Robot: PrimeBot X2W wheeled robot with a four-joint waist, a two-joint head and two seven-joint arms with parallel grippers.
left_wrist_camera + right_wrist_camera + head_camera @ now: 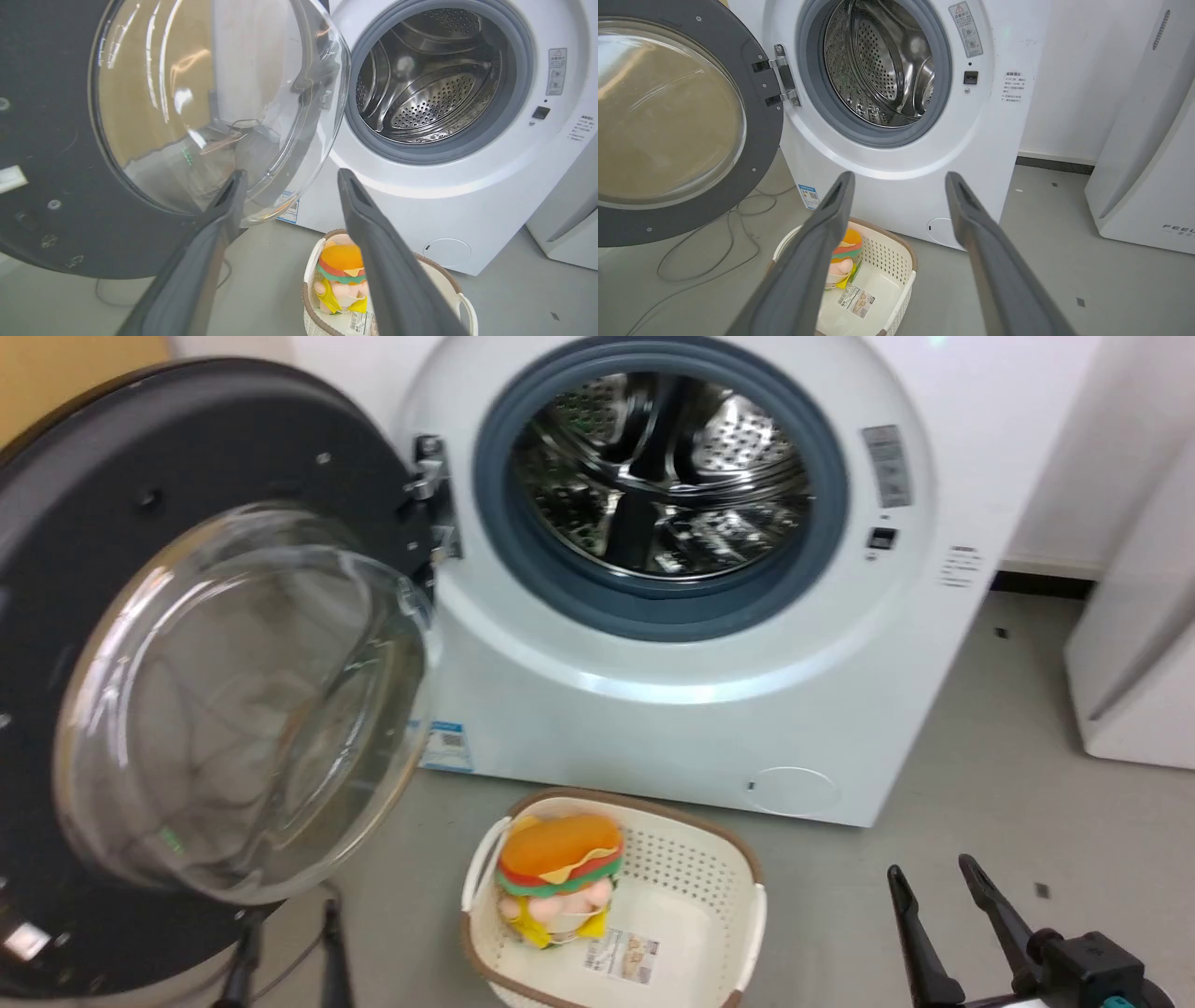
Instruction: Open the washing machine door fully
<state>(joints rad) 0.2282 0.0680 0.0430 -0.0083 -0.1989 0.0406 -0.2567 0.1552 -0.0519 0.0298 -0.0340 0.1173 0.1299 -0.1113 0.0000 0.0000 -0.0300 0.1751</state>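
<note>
Last step: washing machine door [187,448], frame left, hangs wide off washing machine [653,709]; left gripper [292,173] and right gripper [932,868] fingers spread, empty; next, probably nudge it fully back.

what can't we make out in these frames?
- Head view: the washing machine door runs off the left edge, so its swing angle is unclear.
- Left wrist view: a finger of the left gripper overlaps the door glass; contact cannot be told.
- Right wrist view: the warning label print is too small to read.
</note>
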